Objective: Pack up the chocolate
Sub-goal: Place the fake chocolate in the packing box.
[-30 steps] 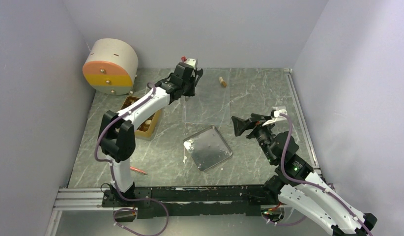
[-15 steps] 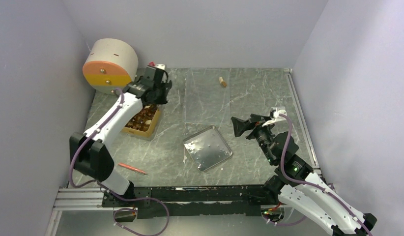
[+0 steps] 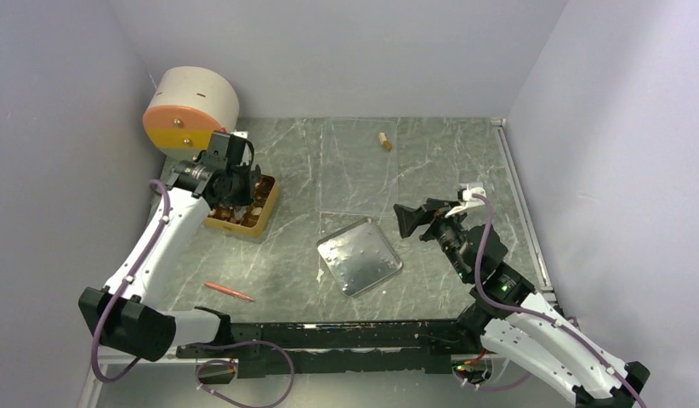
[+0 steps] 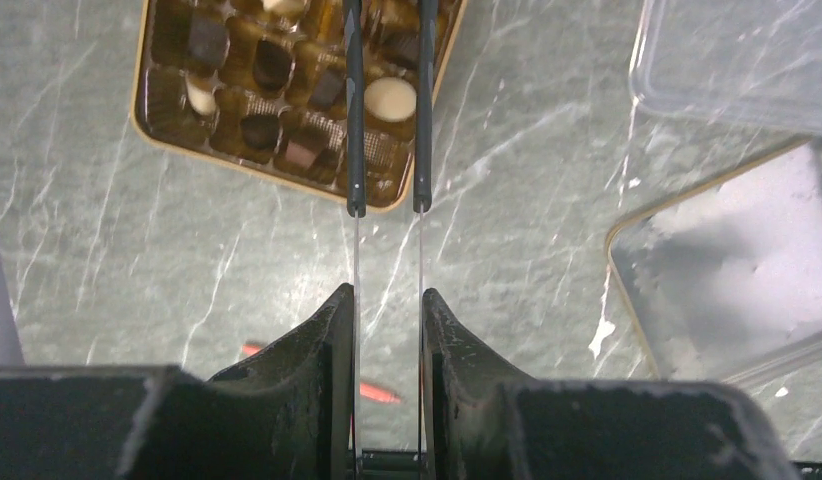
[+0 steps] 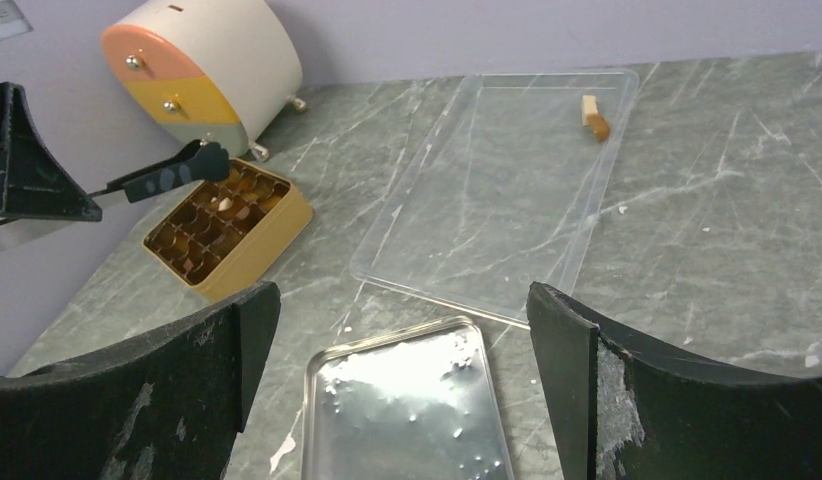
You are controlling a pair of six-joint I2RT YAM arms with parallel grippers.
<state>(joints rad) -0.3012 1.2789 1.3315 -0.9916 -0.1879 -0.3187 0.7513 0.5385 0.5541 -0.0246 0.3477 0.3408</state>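
Chocolate (image 4: 390, 98) in golden compartment box (image 5: 255, 258) at desk (image 3: 295, 170) nine o'clock; left jaws narrow above, hold untellable; right jaws wide, empty, three o'clock.

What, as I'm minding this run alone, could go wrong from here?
A chocolate may be pinched in the left tool above the box, where many cells already hold pieces; released off-centre, it may land on another.
One piece lies alone at the clear tray's far end; it could be left unpacked.
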